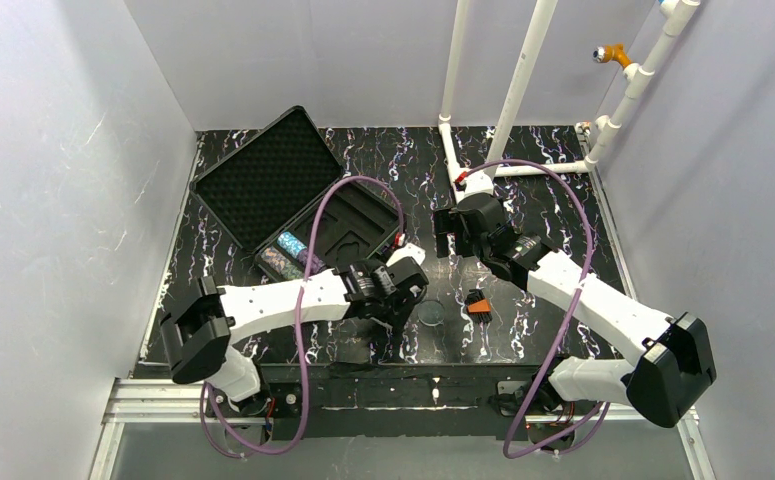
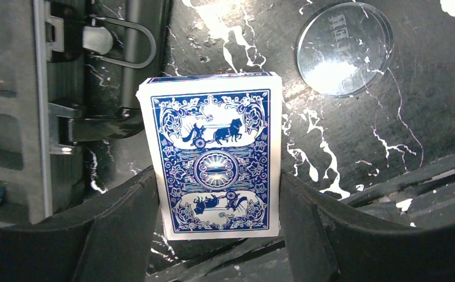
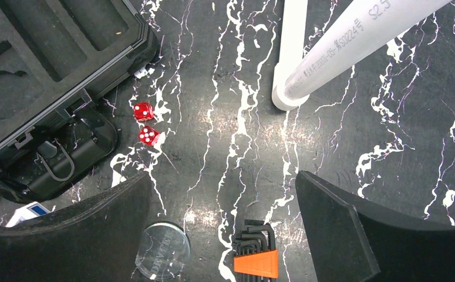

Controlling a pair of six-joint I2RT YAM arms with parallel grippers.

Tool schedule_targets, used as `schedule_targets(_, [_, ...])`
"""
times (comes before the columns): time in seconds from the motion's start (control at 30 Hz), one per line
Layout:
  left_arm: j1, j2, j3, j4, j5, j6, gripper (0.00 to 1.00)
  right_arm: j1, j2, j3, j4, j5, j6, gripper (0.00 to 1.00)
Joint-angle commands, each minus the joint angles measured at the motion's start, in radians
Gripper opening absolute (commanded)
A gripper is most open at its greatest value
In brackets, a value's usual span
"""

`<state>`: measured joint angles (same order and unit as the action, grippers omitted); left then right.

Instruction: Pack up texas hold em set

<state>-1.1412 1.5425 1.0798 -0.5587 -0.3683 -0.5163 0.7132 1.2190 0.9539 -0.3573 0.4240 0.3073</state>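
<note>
**Top view.** Black hard case (image 1: 273, 190) with foam lining lies open on the black, white-veined bench (image 1: 553, 200), lid laid back. Rolls of teal, purple and dark poker chips (image 1: 288, 255) sit in the near-left slots of its tray. The left pincer (image 1: 395, 300) hangs just off the case's near right corner. A clear round disc (image 1: 430, 317) lies a little further from the case, and an orange-and-black hex key set (image 1: 478, 303) beyond that. The right pincer (image 1: 453, 225) is to the right of the case, apart from it.

**Left wrist.** The left pincer (image 2: 216, 205) is closed on the long edges of the blue-backed card deck (image 2: 216, 155), outside the case, beside its latch wall (image 2: 13, 117). Disc (image 2: 343, 48) lies beyond the deck, apart from it.

**Right wrist.** The right pincer (image 3: 222, 194) is spread wide with nothing between its fingers. Two red dice (image 3: 144, 111) lie just off the case's (image 3: 49, 59) corner. Disc (image 3: 162, 249) and hex key set (image 3: 255, 252) are well clear of the case.
</note>
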Motion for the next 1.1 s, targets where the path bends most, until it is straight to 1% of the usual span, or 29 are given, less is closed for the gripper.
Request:
schedule_targets(0.0, [0.008, -0.078, 0.055, -0.083, -0.050, 0.077, 0.00, -0.005, -0.029, 0.043, 0.020, 0.021, -0.007, 1.00])
schedule_targets(0.07, [0.022, -0.097, 0.067, -0.091, -0.047, 0.112, 0.00, -0.004, -0.031, 0.040, 0.020, 0.019, -0.004, 1.00])
schedule_targets(0.33, [0.078, -0.171, 0.100, -0.075, -0.043, 0.345, 0.00, -0.006, -0.042, 0.030, 0.020, 0.012, 0.001, 1.00])
schedule_targets(0.4, [0.108, -0.187, 0.097, -0.048, -0.024, 0.415, 0.00, -0.005, -0.045, 0.030, 0.018, 0.010, 0.003, 1.00])
schedule_targets(0.43, [0.127, -0.196, 0.084, -0.033, -0.038, 0.447, 0.00, -0.005, -0.045, 0.029, 0.018, 0.009, 0.003, 1.00])
schedule_targets(0.5, [0.187, -0.213, 0.077, -0.020, -0.059, 0.464, 0.00, -0.005, -0.048, 0.023, 0.019, 0.006, 0.006, 1.00])
schedule_targets(0.63, [0.366, -0.196, 0.124, -0.078, 0.019, 0.462, 0.00, -0.005, -0.051, 0.016, 0.018, -0.001, 0.011, 1.00])
schedule_targets(0.7, [0.433, -0.174, 0.161, -0.111, 0.085, 0.505, 0.00, -0.005, -0.054, 0.010, 0.017, -0.004, 0.011, 1.00])
schedule_targets(0.77, [0.494, -0.166, 0.167, -0.095, 0.151, 0.552, 0.00, -0.005, -0.055, 0.008, 0.020, -0.006, 0.013, 1.00])
schedule_targets(0.87, [0.549, -0.147, 0.175, -0.056, 0.192, 0.611, 0.00, -0.005, -0.055, 0.008, 0.017, -0.014, 0.018, 1.00])
schedule_targets(0.97, [0.594, -0.116, 0.186, -0.046, 0.273, 0.681, 0.00, -0.005, -0.058, 0.006, 0.015, -0.017, 0.019, 1.00])
schedule_targets(1.07, [0.627, -0.089, 0.187, -0.027, 0.297, 0.730, 0.00, -0.005, -0.060, 0.001, 0.013, -0.018, 0.019, 1.00])
